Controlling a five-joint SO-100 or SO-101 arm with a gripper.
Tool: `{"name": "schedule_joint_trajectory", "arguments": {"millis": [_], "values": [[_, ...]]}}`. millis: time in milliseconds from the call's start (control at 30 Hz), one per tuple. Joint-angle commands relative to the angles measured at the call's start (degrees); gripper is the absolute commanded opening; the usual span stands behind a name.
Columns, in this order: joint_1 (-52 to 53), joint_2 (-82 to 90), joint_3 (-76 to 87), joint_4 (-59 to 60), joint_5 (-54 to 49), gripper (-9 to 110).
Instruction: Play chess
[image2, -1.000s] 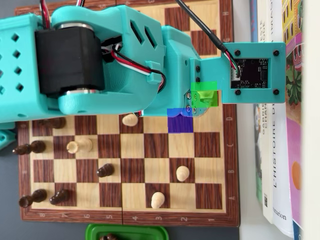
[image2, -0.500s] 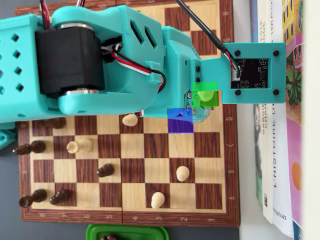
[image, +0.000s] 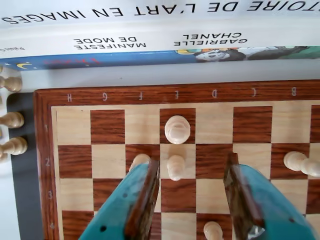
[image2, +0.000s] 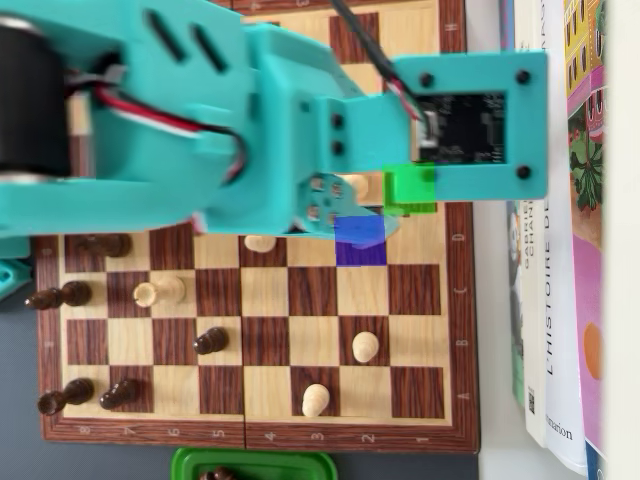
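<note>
Your gripper (image: 192, 175) hung with its fingers spread, holding nothing, just below centre of the wrist view. A pale pawn (image: 175, 166) stood between them, untouched on the chessboard (image: 45, 150). By my judgement, the move had been played.

Wrist view: wooden chessboard (image: 45, 150) lies below a row of flat-lying books (image: 150, 45); a larger light wooden piece (image: 177, 129) stands just above a light pawn (image: 175, 166), between the open teal gripper (image: 192, 172) jaws.

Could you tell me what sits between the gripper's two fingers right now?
In the wrist view, a light pawn stands between the open gripper's fingers, untouched by either.
</note>
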Motion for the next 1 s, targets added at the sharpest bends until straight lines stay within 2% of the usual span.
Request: {"name": "schedule_joint_trajectory", "arguments": {"millis": [0, 967], "values": [[-0.09, 8.35, 1.58, -0.97, 0.26, 19], [6.5, 63.19, 56.43, -0.97, -2.81, 19]]}}
